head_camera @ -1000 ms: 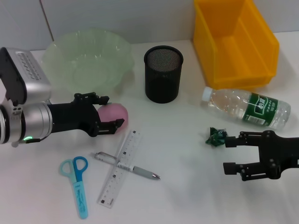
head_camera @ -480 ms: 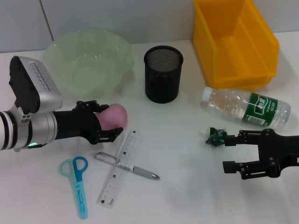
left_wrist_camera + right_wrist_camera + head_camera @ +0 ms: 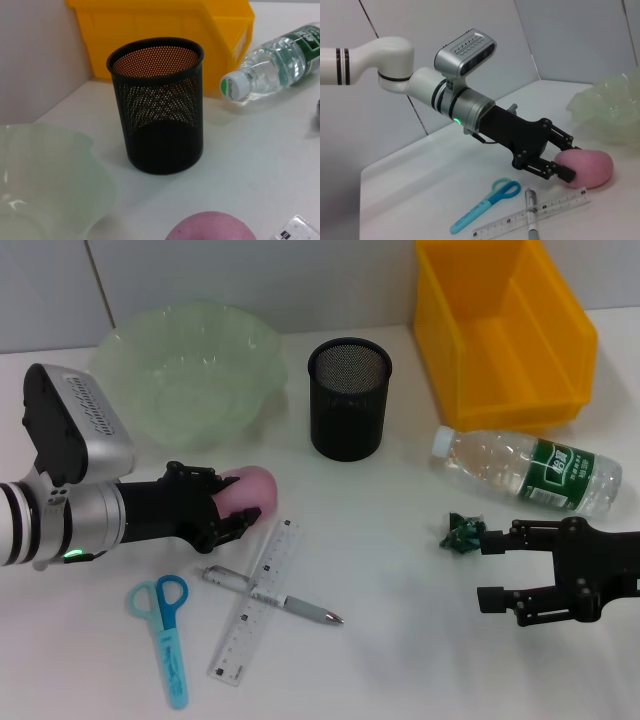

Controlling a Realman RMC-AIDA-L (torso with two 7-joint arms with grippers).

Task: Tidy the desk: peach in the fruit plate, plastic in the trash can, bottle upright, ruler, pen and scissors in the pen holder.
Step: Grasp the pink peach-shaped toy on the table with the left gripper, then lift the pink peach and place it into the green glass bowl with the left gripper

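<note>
The pink peach [image 3: 252, 490] rests on the table in front of the pale green fruit plate [image 3: 185, 370], and my left gripper [image 3: 240, 500] is closing on it. The right wrist view shows those black fingers [image 3: 568, 174] closing on the peach [image 3: 587, 167] from both sides. A crumpled green plastic [image 3: 462, 533] lies just beyond my right gripper [image 3: 492, 570], which is open and empty. The bottle [image 3: 530, 472] lies on its side near the yellow trash can [image 3: 500, 330]. Blue scissors [image 3: 165, 635], ruler [image 3: 257, 600] and pen [image 3: 275, 597] lie in front of the black mesh pen holder [image 3: 350, 398].
The pen lies crossed over the ruler. In the left wrist view the pen holder [image 3: 157, 105] stands between the fruit plate's rim [image 3: 45, 175] and the bottle's cap [image 3: 231, 87]. A wall closes off the table's far edge.
My left gripper's fingers went from spread wide around the peach to closing on it, and the wrist turned. The right arm stayed still.
</note>
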